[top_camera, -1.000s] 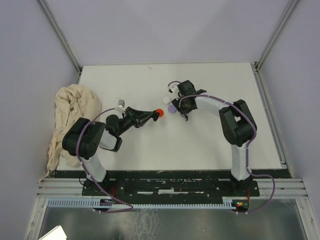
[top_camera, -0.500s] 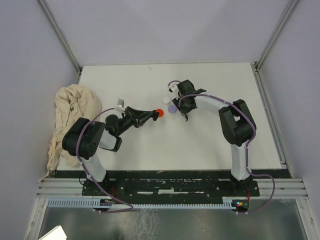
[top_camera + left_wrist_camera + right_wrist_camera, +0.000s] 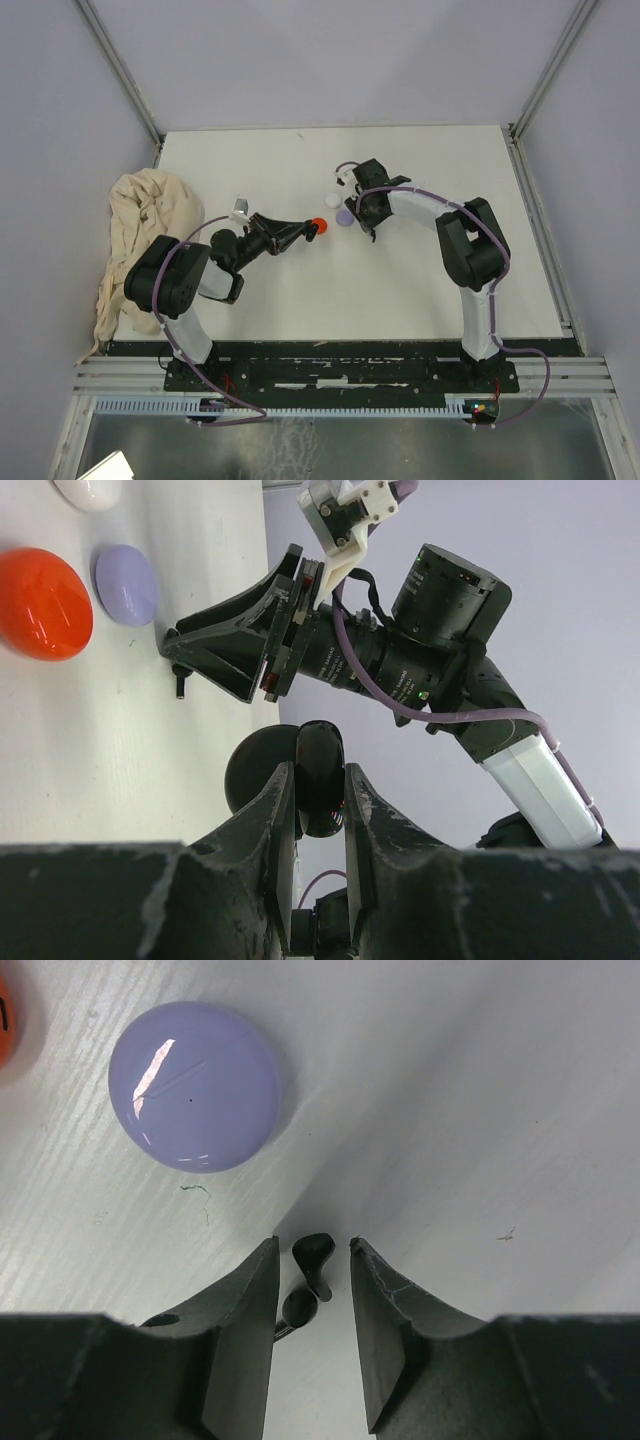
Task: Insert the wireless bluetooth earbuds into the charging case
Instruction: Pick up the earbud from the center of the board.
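Two tiny black stemmed earbuds (image 3: 315,1258) lie on the white table between my right gripper's fingers. My right gripper (image 3: 312,1245) is open, its jaws narrow, with a small gap on each side of the earbuds. It points down at the table just right of the lilac disc (image 3: 345,216). My left gripper (image 3: 320,770) is shut on the black charging case (image 3: 318,785), which it holds on edge above the table with the lid hinged open. In the top view the left gripper (image 3: 300,232) sits just left of the red disc (image 3: 318,226).
A lilac disc (image 3: 195,1085), a red disc (image 3: 42,602) and a white disc (image 3: 333,200) sit close together mid-table. A crumpled beige cloth (image 3: 140,235) lies at the table's left edge. Walls ring the white table (image 3: 400,290).
My right gripper's fingers have drawn closer together around the black earbuds. Both arms have stayed almost in place, and the left gripper keeps its hold on the black case.
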Tool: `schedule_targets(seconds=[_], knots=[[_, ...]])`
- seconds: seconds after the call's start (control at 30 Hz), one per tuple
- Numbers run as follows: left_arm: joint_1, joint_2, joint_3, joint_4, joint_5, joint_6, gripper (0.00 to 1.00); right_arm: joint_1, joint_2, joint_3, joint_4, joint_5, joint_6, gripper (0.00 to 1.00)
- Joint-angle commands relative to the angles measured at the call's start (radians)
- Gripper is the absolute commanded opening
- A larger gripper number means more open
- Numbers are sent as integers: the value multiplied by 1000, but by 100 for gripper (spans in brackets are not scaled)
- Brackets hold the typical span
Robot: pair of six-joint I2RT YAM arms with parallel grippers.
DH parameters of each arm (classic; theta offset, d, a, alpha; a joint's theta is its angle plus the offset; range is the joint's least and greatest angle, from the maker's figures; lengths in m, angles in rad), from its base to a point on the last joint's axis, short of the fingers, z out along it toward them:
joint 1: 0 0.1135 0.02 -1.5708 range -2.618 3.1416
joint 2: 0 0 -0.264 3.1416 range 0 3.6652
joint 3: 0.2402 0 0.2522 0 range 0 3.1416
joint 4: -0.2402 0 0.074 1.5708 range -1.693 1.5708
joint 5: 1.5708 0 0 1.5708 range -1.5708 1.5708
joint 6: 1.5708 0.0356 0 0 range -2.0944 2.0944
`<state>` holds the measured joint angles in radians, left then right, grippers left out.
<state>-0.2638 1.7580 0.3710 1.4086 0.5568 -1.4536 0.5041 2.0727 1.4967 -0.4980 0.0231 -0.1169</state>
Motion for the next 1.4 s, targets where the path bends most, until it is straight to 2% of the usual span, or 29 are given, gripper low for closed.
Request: schedule_targets(seconds=[0.0, 1.1, 1.37], knots=[[6, -2, -3, 66, 15, -28, 3, 5, 18, 43, -14, -12, 14, 42], [13, -8, -10, 69, 18, -30, 3, 1, 42, 68, -63, 10, 13, 37], [13, -9, -14, 73, 18, -31, 3, 0, 41, 70, -63, 20, 20, 32]])
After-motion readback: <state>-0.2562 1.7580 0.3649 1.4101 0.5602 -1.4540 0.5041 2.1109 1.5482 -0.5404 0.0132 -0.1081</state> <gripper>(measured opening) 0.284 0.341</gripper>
